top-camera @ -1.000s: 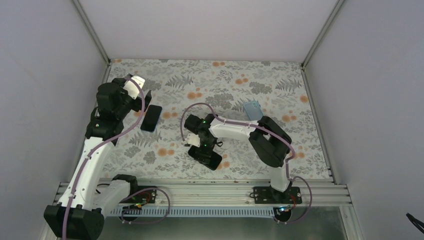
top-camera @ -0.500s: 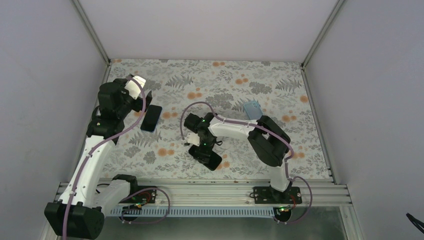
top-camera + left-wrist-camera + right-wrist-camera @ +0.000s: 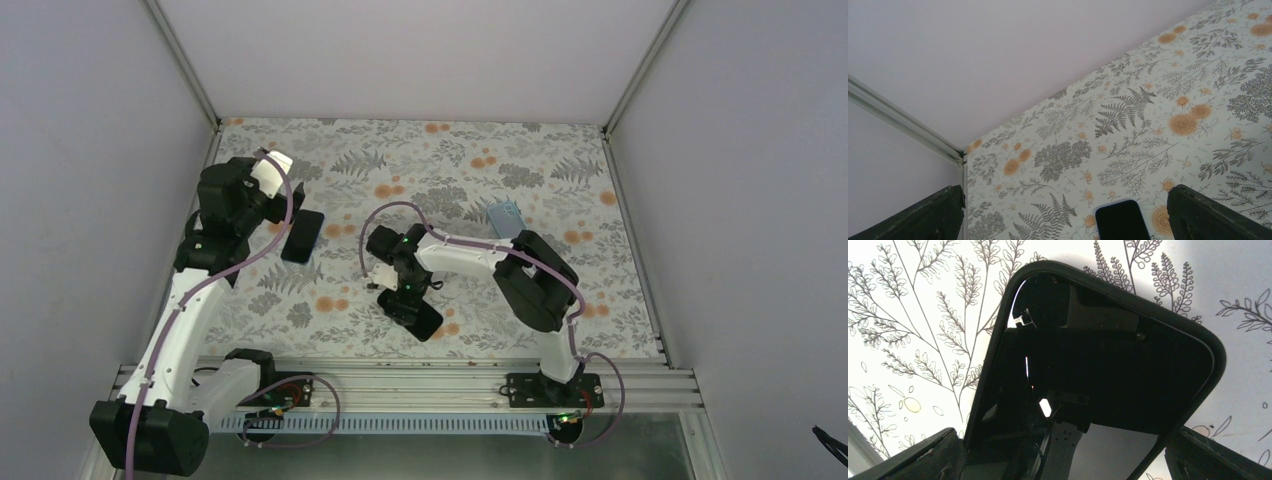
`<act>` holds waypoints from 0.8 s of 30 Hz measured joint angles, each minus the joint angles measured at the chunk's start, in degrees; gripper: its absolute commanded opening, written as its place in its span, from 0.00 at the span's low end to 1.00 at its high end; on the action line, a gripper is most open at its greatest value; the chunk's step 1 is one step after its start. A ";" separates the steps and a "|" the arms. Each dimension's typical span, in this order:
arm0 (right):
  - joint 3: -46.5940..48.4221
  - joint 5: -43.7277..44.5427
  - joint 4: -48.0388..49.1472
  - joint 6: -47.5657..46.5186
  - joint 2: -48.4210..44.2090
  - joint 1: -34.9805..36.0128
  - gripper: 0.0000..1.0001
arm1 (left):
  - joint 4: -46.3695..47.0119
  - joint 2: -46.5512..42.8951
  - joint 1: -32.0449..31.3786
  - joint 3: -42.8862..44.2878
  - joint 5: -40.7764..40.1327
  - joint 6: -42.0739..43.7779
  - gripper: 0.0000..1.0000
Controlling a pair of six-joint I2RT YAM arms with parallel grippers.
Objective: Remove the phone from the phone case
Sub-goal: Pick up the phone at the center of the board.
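floral table (image 3: 450, 150); no view shows cased phone (image 3: 422, 323) whole.

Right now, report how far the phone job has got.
Done: nothing that shows. In hand: the open right gripper hangs low over the black phone, whose screen looks seated inside its case. The left gripper, open, holds nothing. Left: grip, peel the case off, lift the phone free.

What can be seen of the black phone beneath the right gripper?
The black phone is a glossy dark slab with rounded corners and a thin raised black rim. It lies flat, reflective face up, diagonally on the floral tabletop near the front edge. The right gripper hangs over it, jaws open; contact cannot be told.
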 measured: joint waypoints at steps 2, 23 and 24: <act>-1.09 0.59 1.20 -0.48 -0.68 0.15 1.00 | -0.02 0.35 0.00 0.00 -0.02 0.00 1.00; -7.06 -0.70 9.97 -22.75 -5.55 0.28 1.00 | 0.26 -0.09 0.09 -0.61 -1.07 0.20 1.00; -9.27 -0.33 11.37 -24.57 -7.41 0.26 1.00 | 0.37 -0.22 0.11 -0.94 -1.07 0.20 1.00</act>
